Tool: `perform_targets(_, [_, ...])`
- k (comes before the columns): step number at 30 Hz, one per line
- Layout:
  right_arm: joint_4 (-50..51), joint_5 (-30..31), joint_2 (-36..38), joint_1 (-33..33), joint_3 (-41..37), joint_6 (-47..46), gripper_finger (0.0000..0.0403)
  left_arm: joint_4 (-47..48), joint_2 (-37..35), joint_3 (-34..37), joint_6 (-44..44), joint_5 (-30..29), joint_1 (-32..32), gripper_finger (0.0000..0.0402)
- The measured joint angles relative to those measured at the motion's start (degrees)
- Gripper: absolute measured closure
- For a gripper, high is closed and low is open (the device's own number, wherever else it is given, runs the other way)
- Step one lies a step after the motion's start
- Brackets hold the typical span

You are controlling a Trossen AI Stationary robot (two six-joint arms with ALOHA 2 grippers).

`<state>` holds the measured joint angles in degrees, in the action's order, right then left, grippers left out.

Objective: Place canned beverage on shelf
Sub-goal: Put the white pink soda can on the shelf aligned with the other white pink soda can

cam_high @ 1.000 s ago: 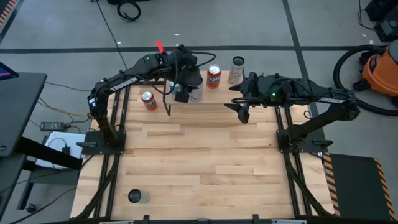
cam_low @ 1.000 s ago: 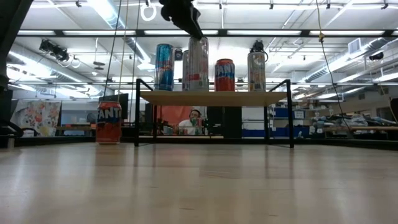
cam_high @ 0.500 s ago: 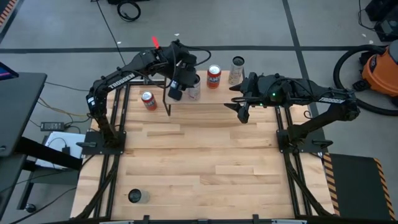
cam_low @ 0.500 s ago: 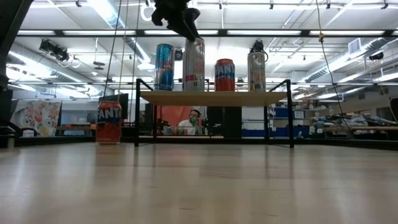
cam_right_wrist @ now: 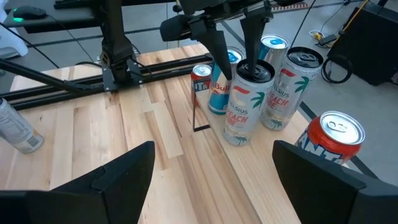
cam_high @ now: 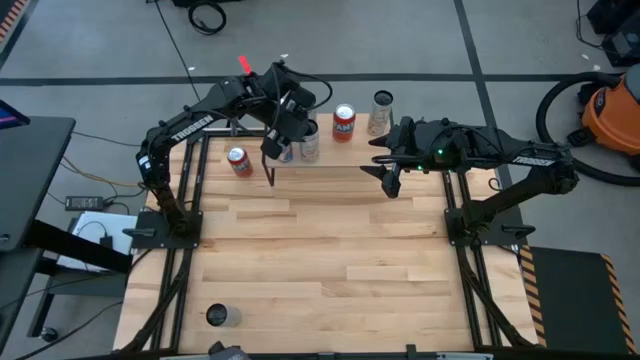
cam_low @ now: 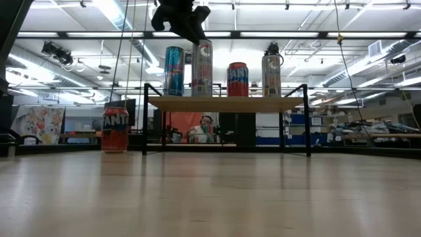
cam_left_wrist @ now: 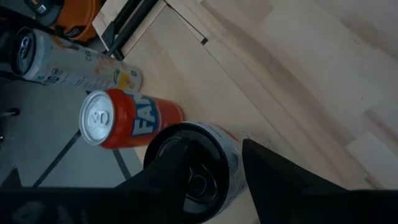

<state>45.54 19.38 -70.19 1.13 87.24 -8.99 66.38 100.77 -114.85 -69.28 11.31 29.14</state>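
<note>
Left fingers (cam_left_wrist: 273, 174): dark pair, closed on the top rim of a tall white cylindrical drink can with peach-and-green print (cam_right_wrist: 242, 102), one finger over the lid and the other outside the rim. Left gripper (cam_right_wrist: 238, 65): reaches down from above over the can. The can stands upright on the shelf (cam_low: 227, 103), a low light-wood board on thin black metal legs at the far edge of the pale plank-wood surface (cam_high: 330, 260). In the low view it is second from the shelf's left end, just beside a tall blue-and-silver can (cam_low: 173, 71), and whether the two touch cannot be told. Further along the same shelf are a shorter red-orange can with a silver lid (cam_low: 237, 79) and a tall silver can with pale print (cam_low: 271, 76), both upright. A short orange soda can (cam_low: 115, 130) stands upright on the surface just beside the shelf's left legs, clear of the board. Right gripper (cam_high: 382, 162): hangs over the surface near the shelf's right end with its fingers spread wide and nothing between them, well apart from the held can. A silver drink can (cam_high: 217, 316) sits near the surface's front left corner, well away from both arms. An orange canister vacuum with a dark hose (cam_high: 610, 115) is on the grey floor to the right
</note>
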Motion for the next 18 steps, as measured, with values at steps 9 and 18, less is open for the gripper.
perform_targets(9, [-0.04, 0.0, 0.0, 0.0, 0.0, -0.46, 0.0067, 0.02, 0.0, 0.07, -4.29, 2.25, 1.99, 0.0246])
perform_targets(18, [-0.02, 0.0, 0.0, 0.0, 0.0, -0.46, 0.0067, -0.22, 0.0, 0.09, -4.45, 2.45, 1.86, 0.0246])
